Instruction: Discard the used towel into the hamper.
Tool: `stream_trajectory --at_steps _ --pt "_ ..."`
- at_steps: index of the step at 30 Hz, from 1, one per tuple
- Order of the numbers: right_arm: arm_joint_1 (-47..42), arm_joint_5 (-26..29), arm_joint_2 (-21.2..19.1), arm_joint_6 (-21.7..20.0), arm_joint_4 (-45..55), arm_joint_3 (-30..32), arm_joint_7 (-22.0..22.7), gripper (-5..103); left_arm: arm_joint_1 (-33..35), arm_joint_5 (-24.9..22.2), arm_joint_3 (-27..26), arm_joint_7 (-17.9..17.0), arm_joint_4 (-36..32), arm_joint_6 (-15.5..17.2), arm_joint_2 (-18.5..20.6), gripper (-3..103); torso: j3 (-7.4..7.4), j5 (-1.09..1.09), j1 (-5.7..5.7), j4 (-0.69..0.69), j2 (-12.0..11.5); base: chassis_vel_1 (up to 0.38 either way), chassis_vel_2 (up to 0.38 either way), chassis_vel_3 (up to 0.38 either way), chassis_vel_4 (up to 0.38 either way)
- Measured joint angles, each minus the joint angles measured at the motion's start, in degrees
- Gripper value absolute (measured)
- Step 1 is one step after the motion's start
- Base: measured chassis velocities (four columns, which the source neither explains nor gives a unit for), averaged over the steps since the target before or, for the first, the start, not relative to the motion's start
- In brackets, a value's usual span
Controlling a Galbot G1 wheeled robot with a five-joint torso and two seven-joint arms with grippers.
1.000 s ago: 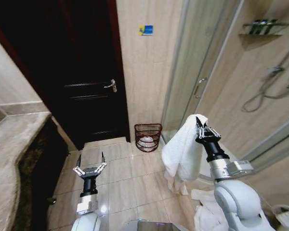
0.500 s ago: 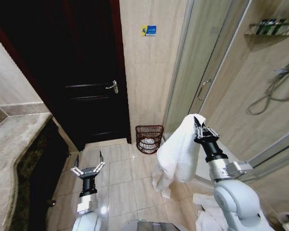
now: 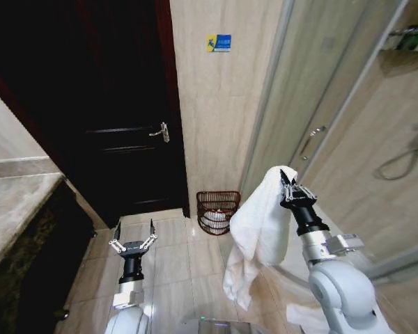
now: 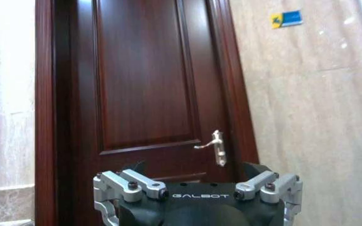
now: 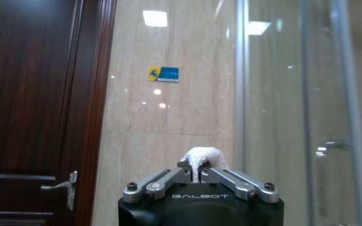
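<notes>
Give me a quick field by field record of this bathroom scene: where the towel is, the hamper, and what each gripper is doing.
towel: white towel, pinched at its top, hanging down above the floor
right gripper: right gripper raised, shut on the towel
left gripper: left gripper open, empty, held low over the floor tiles
hamper: hamper on the floor by the tiled wall, between the dark door and the shower glass; something white inside
towel in hamper: not yet

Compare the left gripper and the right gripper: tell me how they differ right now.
The left gripper has its fingers spread open and empty; the right gripper is shut on the white towel. The left gripper sits low over the floor tiles; the right gripper is raised higher, nearer the hamper. Both point toward the wall ahead.
</notes>
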Motion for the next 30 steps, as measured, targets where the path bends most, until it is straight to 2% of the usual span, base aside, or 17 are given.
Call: stream_trajectory --at_steps 8,15,21,28,30 --pt "-0.3 0.0 0.0 0.6 0.0 -0.2 -0.4 3 -0.3 0.8 0.0 -1.7 0.9 -0.5 -0.2 100 0.00 0.05 0.01 0.03 0.0 -0.097 0.201 0.181 -0.081" --pt "-0.3 0.0 0.1 0.9 -0.1 -0.3 -0.5 3 -0.9 2.3 0.0 -3.7 1.9 -1.8 -0.3 100 -0.03 0.01 -0.09 0.00 0.0 0.008 -0.016 -0.013 0.008" --pt "0.3 0.3 0.0 0.9 -0.4 -0.3 -0.5 3 -0.3 2.2 0.5 -5.1 1.4 -0.7 -0.5 100 -0.01 0.02 -0.05 0.00 0.0 0.000 0.000 0.000 0.000" --pt "3.1 3.1 -0.8 0.3 -1.6 0.0 0.0 3 1.7 1.0 -1.0 -5.3 -0.6 -0.2 0.8 100 -0.01 0.03 -0.03 0.00 0.0 0.000 0.000 0.000 0.000" --pt "5.6 5.6 -2.1 -0.7 -2.3 0.0 0.7 3 2.7 0.2 -1.4 -5.5 -0.8 -0.2 1.0 100 -0.01 0.03 -0.04 0.01 0.0 0.000 0.000 0.000 0.000"
